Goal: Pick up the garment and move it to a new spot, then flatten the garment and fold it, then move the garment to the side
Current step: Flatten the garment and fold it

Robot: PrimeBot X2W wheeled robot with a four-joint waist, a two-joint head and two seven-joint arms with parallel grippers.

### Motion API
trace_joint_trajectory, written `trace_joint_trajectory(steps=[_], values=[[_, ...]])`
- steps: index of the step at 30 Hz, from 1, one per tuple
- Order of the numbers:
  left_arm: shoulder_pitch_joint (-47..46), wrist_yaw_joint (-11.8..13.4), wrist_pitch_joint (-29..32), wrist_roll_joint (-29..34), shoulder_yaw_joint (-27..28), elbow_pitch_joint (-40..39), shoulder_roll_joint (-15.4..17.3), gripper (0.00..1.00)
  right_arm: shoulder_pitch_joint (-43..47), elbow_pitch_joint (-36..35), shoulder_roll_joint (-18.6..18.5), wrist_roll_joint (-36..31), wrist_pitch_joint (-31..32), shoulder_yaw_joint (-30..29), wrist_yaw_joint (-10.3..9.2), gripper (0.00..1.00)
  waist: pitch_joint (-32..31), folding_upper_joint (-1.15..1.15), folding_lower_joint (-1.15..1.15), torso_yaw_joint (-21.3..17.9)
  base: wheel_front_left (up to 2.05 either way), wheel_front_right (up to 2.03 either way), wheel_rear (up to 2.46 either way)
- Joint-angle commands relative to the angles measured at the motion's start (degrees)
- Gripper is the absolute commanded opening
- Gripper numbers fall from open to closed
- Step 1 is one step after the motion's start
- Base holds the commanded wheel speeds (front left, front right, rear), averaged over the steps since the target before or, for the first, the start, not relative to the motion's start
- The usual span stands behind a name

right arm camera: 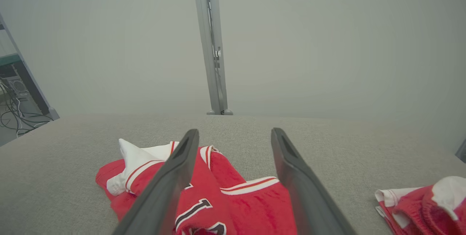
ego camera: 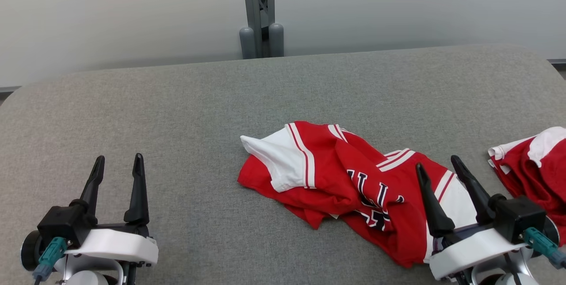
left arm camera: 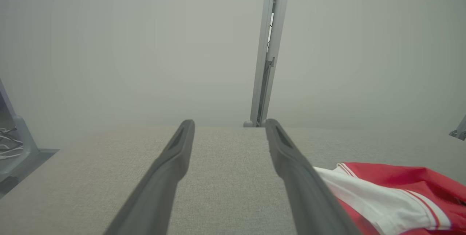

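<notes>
The grey fabric-covered bench (ego camera: 177, 112) has rounded far corners and a far edge running just before a pale wall, where a grey metal post (ego camera: 261, 11) stands at mid-width. The crumpled red-and-white fabric garment with dark lettering (ego camera: 345, 179) lies right of the bench's centre, nearer the front edge than the far edge. Its white sleeve points left. Bare cloth surface stretches wide to its left and beyond it. To its right a narrow bare strip separates it from a second red-and-white bundle of cloth (ego camera: 535, 165) at the right border of the head view.

The left end effector (ego camera: 119, 157) sits low at the near left, well apart from the garment, fingers spread and pointing toward the far edge, with nothing between them. The right end effector (ego camera: 437, 162) is at the near right, fingers likewise spread and angled slightly leftward across the garment's right end. They do not touch the fabric.
</notes>
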Motion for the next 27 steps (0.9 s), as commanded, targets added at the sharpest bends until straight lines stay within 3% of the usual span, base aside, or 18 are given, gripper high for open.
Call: trace_joint_trajectory(steps=[1,14,20,27], values=[[0.50,0.33,0.22,-0.14,0.13,-0.35,0.37,1.00,0.59,-0.06,-0.28,0.30,0.05,0.12,-0.02,1.00,-0.20,0.00,0.00,-0.17,0.00,0.00,0.00],[1.29,1.15,1.17,-0.02,-0.74,-2.16,0.76,1.00,0.28,0.04,-0.27,-0.57,2.13,1.21,-0.02,1.00,0.16,0.00,0.00,0.75,0.00,0.00,0.00],[0.07,0.75,1.39,0.09,-1.86,-1.80,0.20,1.00,-4.41,2.67,-0.53,-2.52,9.43,7.59,-0.02,1.00,1.23,0.00,0.00,2.61,0.00,0.00,0.00],[-2.54,-0.57,1.15,0.37,-3.58,-0.89,-0.65,1.00,-15.58,9.21,-4.34,0.06,16.89,16.98,-0.02,1.00,4.63,0.00,0.00,6.79,0.00,0.00,0.00]])
